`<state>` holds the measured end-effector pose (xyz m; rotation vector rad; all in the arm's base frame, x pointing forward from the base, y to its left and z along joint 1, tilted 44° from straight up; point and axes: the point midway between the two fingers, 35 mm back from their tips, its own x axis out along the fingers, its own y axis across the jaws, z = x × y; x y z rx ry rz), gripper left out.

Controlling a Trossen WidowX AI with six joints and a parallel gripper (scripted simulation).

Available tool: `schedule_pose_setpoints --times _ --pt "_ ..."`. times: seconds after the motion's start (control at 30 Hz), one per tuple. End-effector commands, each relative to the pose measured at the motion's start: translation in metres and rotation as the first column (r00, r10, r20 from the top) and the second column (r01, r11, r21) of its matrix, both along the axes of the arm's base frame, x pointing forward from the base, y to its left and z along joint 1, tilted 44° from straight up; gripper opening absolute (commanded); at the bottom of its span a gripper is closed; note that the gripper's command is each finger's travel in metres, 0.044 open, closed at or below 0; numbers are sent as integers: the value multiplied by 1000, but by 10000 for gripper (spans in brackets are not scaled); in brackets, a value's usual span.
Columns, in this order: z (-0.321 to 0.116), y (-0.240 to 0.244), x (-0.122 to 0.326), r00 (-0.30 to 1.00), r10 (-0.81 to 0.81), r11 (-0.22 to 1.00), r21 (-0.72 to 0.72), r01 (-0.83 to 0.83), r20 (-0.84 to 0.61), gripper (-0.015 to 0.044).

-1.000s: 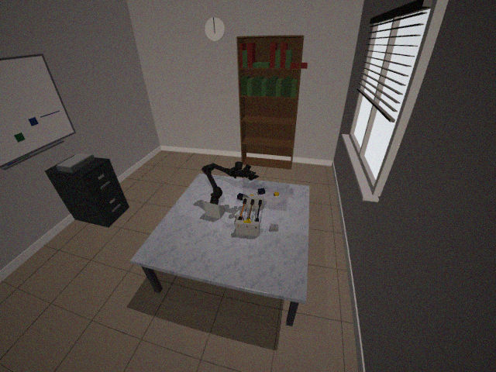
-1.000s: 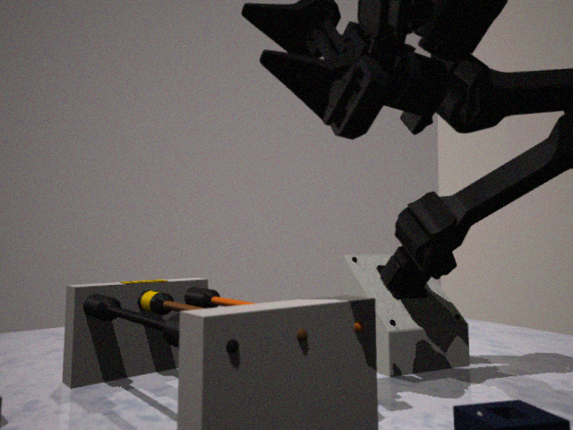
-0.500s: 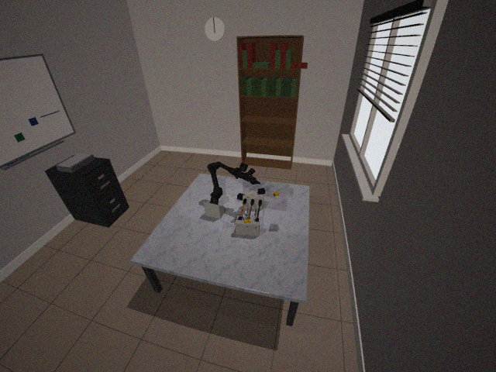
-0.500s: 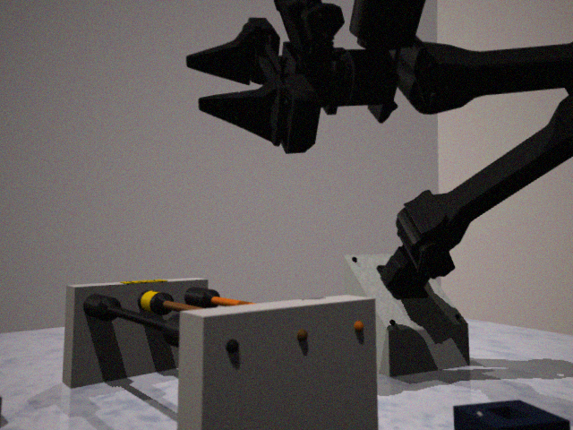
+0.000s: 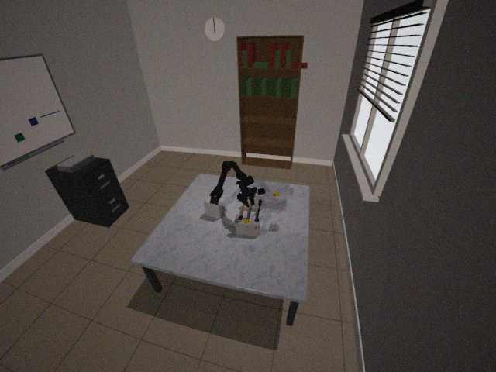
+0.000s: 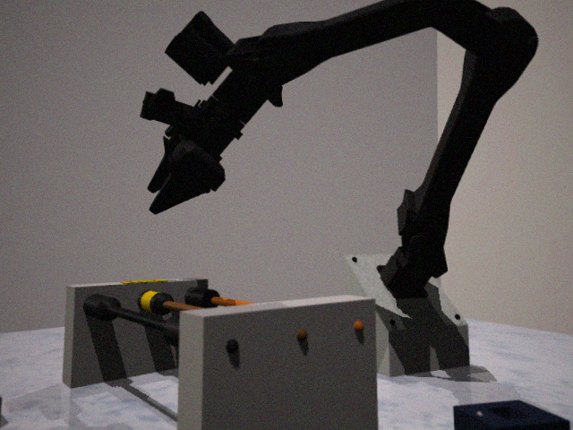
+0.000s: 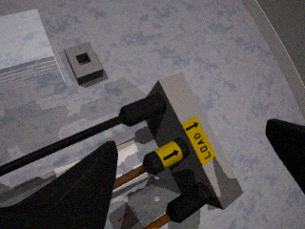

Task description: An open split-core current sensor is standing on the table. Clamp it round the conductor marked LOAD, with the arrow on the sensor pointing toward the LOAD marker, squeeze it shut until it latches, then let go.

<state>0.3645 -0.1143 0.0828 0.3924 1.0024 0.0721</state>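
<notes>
Overhead, the gripper point(image 5: 251, 202) point(image 6: 152, 201) point(image 7: 191, 137) wide open, holding nothing, rack point(image 5: 246, 229) point(image 6: 277, 370) point(image 7: 172, 79) below, grey block point(image 5: 273, 227) point(image 7: 84, 64) toward the surface's point(image 5: 224, 256) point(image 6: 28, 351) point(image 7: 224, 62) right edge in the top view.

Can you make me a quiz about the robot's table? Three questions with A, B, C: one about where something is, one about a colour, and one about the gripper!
1. Where is the yellow LOAD label?
A) on the table leg
B) on top of an end block
C) on the bookshelf

2. What colour is the band with an arrow on it?
A) yellow
B) green
C) pink

3. How is the gripper?
A) shut with nothing in it
B) shut on a rod
C) open

Answers:
1: B, the wrist view shows the label on the block's top.
2: A, the band looks yellow in the wrist view.
3: C, its two fingers stand wide apart in the wrist view.
</notes>
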Motion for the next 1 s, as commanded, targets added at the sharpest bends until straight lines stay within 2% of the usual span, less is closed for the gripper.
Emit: schedule_pose_setpoints --times 0.0,0.17,0.83,0.9,0.97 --pt "-36 -17 -12 991 4 985 174 19 -131 440" --pt "-71 -33 -29 969 8 916 390 91 -245 440" --pt "-72 -34 -30 969 8 912 398 94 -249 440" --pt "-73 -27 -36 971 44 916 398 54 -233 388" --pt "-75 -9 -54 972 143 917 395 -59 -187 335"
